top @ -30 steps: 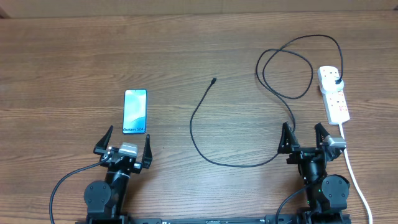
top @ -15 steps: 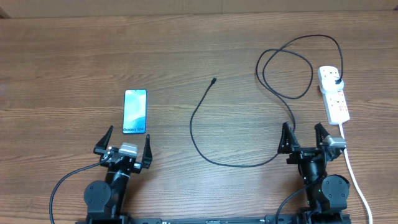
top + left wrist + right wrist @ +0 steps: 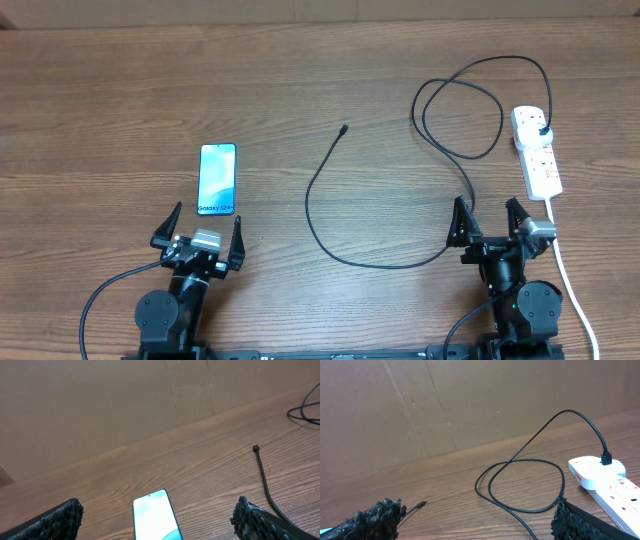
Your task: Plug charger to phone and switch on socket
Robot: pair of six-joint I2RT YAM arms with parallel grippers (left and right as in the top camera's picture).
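The charger [image 3: 308,200], a long thin black cable, lies loose on the brown wood-grain table [image 3: 100,100]. It sweeps in a wide curve between the two arms. Its small connector tip [image 3: 344,128] rests ahead of the left end effector [image 3: 208,218] and off to that end effector's right, well apart from everything else. Its black plug [image 3: 541,130] sits in a white adapter at the far end of the white elongated power strip socket [image 3: 537,152]. That strip lies ahead of the right end effector [image 3: 485,205], a little to its right. The cable coils in loops ahead of this end effector and passes close by its left finger.

The slim black-edged phone [image 3: 217,179] lies flat just ahead of the left end effector. Its light blue screen reads "Galaxy S24". The red markings on the strip are too small to read. The strip's thick white cord [image 3: 565,270] runs back past the right arm.

Both end effectors have their fingers spread wide apart and hold nothing.
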